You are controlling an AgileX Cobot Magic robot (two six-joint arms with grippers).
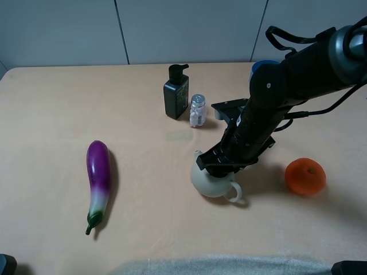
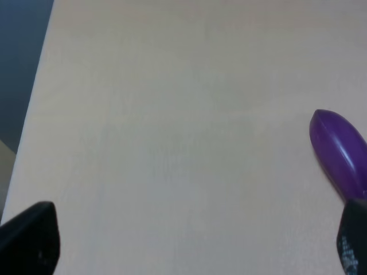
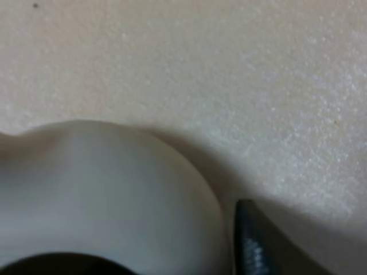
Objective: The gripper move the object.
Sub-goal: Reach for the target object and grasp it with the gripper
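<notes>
A small round teapot (image 1: 213,182), pale grey-beige and without a lid, sits upright on a tan table (image 1: 57,103), a little right of centre. Its short spout points to the back of the table and its loop handle sticks out toward the front right.

It looks like glazed ceramic, so it is probably rigid, smooth and somewhat slippery, with modest weight for its size. It would likely chip or crack if dropped or knocked. The open rim seems the surest place to pinch, one finger inside and one outside. The thin loop handle is narrower and likely weaker.

The right gripper (image 1: 222,165) is down on top of the teapot, at its mouth. In the right wrist view the teapot (image 3: 103,183) fills the lower left of the frame, its dark opening at the edge. One dark finger (image 3: 252,249) stands just beside the outer wall. The other finger is hidden; this claw is open only a little, but I cannot tell whether it is gripping.

An orange (image 1: 305,176) lies near the teapot on its right. Behind it stand a black pump bottle (image 1: 176,91) and a small clear bottle (image 1: 198,110). A purple eggplant (image 1: 98,180) lies well apart on the left.

The left gripper (image 2: 189,246) is spread wide over bare table, holding nothing.
</notes>
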